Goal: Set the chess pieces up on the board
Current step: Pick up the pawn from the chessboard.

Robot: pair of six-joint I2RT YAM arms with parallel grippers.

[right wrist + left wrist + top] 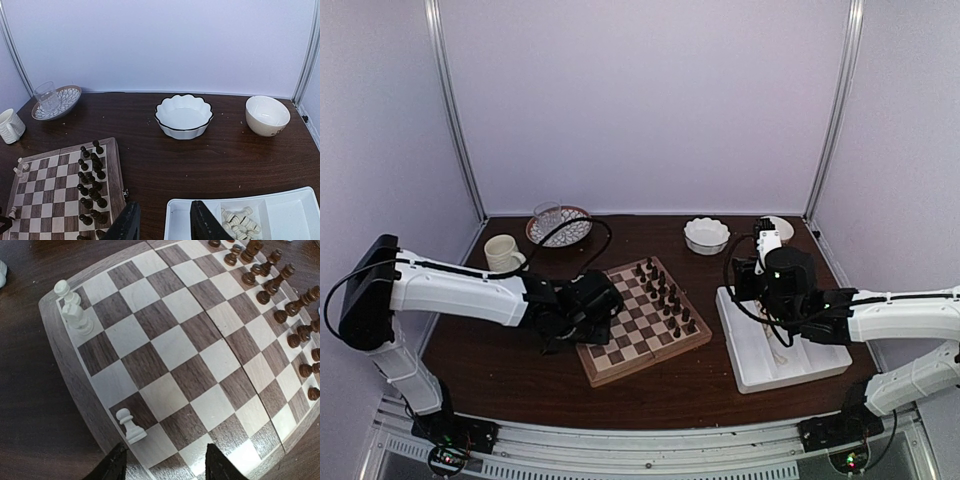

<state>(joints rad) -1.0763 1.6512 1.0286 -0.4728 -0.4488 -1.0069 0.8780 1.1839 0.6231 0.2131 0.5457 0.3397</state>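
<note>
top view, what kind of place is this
Likely a robot test booth: pale walls with metal corner posts enclose a dark table, left arm and right arm bolted at its near edge, a chessboard and white tray laid out.

Both arms wear glossy white shells, the left arm [460,290] and the right arm [910,318] alike, with black joints and black wrist housings. A thin black cable [590,221] loops over each wrist. The left end effector [165,467] and right end effector [162,222] each carry 2 black, wedge-shaped fingers [127,222]. Black bases [455,432] show small lights — green and red.
</note>
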